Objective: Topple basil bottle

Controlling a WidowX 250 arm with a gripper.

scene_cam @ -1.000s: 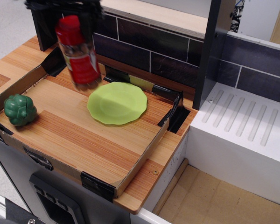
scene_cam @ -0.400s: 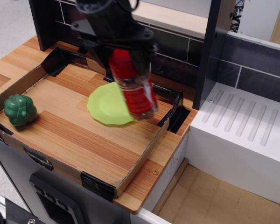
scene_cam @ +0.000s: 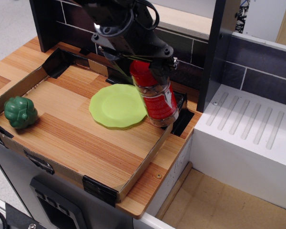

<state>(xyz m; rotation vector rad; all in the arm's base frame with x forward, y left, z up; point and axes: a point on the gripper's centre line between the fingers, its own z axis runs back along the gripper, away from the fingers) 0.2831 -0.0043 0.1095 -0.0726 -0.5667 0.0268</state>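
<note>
1 basil bottle (scene_cam: 155,95) is gripped at its red cap by the end effector (scene_cam: 142,62), tilted over the counter's (scene_cam: 81,138) right edge beside the green plate (scene_cam: 117,106). Rigid, smooth and probably light: slippage is likely lower down, so the cap grip is favoured.

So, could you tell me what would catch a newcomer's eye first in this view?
The black gripper stands out first, clamped on the red cap end of the basil bottle, which hangs tilted over the tray's right edge. Beside it lies a bright green plate mid-tray, and a dark green toy vegetable sits at the far left.
</note>
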